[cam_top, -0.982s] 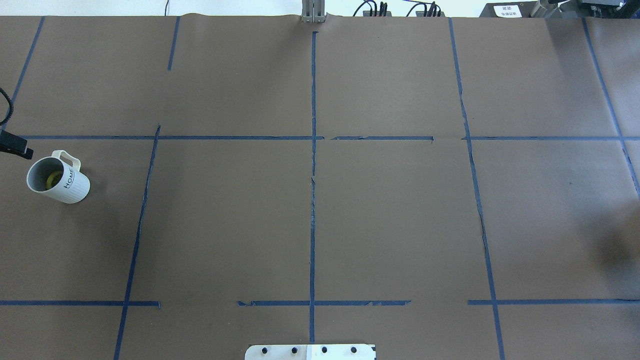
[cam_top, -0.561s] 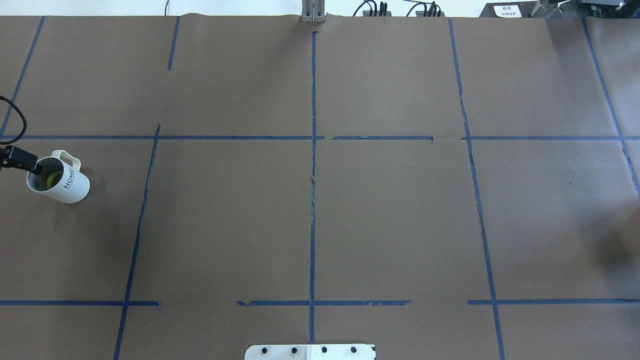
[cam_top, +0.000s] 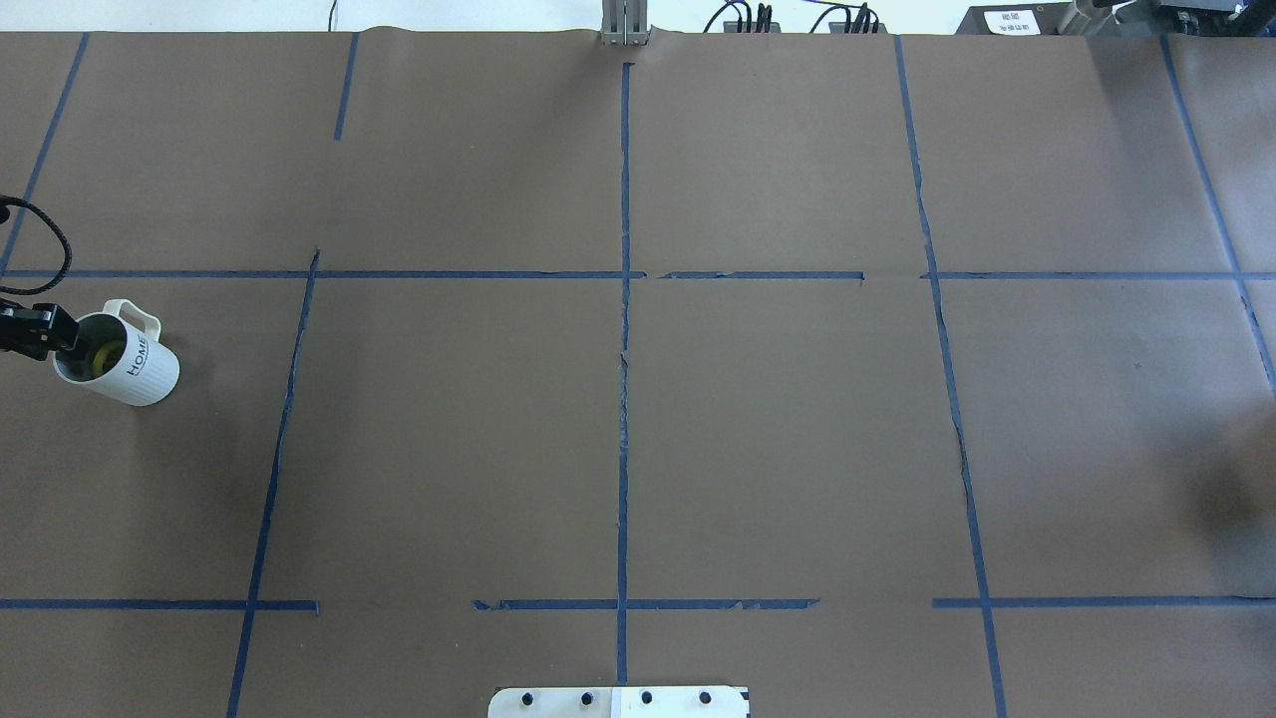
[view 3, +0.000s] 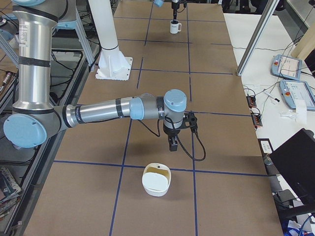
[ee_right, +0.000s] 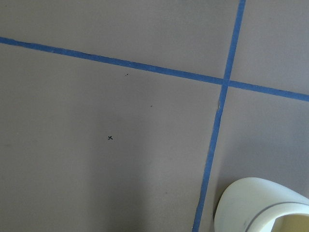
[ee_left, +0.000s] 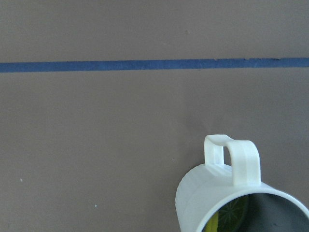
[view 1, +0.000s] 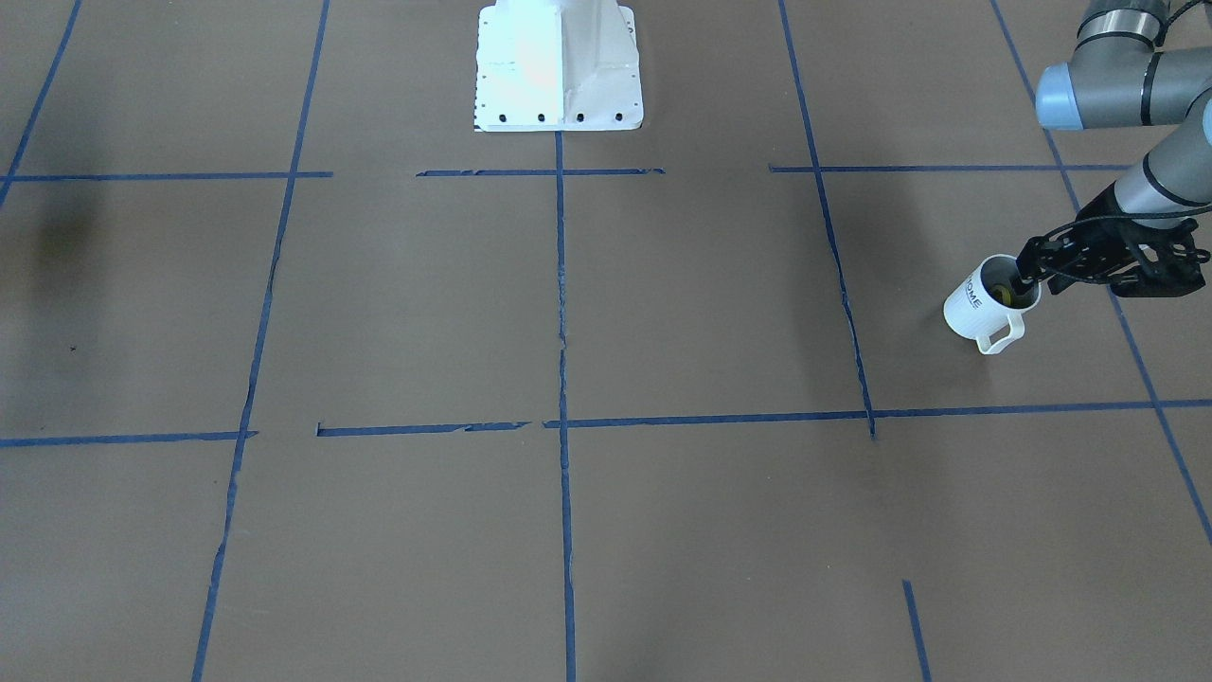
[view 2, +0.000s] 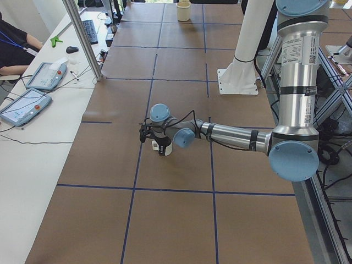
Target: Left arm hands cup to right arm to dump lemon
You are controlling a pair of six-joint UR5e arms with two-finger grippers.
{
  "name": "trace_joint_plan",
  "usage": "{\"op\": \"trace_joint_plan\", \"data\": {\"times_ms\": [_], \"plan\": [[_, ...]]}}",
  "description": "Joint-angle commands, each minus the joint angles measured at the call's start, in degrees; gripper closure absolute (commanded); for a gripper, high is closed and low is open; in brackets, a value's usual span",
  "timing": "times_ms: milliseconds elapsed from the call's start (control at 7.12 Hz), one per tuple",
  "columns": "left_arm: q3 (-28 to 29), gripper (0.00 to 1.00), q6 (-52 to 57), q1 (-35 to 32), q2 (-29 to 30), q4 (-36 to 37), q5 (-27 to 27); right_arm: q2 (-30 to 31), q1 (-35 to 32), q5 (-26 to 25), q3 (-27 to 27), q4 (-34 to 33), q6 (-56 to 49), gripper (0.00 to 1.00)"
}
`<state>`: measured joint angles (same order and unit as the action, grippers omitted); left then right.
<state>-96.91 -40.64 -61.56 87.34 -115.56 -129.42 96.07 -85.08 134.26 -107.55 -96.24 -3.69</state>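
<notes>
Hanging at the outer rim of the upright cup (view 1: 973,309), lemon (view 1: 1009,296) inside, at the table's left end, the left gripper (view 1: 1025,269) has one finger over the mouth, clamped or not I cannot tell; the right arm (view 3: 113,110) is well apart.

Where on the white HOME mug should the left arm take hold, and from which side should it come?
Likely the rim wall of the cup on the robot's left, from above, one finger inside and one outside. It stands upright, mouth open; its handle points away from the robot, leaving that wall free. The left gripper sits at that spot.
</notes>
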Motion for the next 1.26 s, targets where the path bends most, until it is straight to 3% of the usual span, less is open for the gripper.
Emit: {"op": "trace_joint_plan", "data": {"times_ms": [0,561,842,1123], "plan": [[-2.3,1.0,-0.4,0.0,-0.9,0.2,0.0,0.0,0.0,-0.1,0.1,0.0,0.0,0.0],[-5.9,1.0,-1.0,-0.7,-2.2,0.9,-0.2,-2.1,0.1,-0.1,-1.0,0.2,0.0,0.0],[-6.4,1.0,-15.4,-0.6,0.8,1.5,-0.1,-6.5,2.4,0.4,-1.5,1.3,-0.1,0.02],[-6.6,1.0,-26.2,0.0,4.1,1.5,-0.3,-9.3,8.6,0.2,-0.6,13.3,0.0,0.01]]}}
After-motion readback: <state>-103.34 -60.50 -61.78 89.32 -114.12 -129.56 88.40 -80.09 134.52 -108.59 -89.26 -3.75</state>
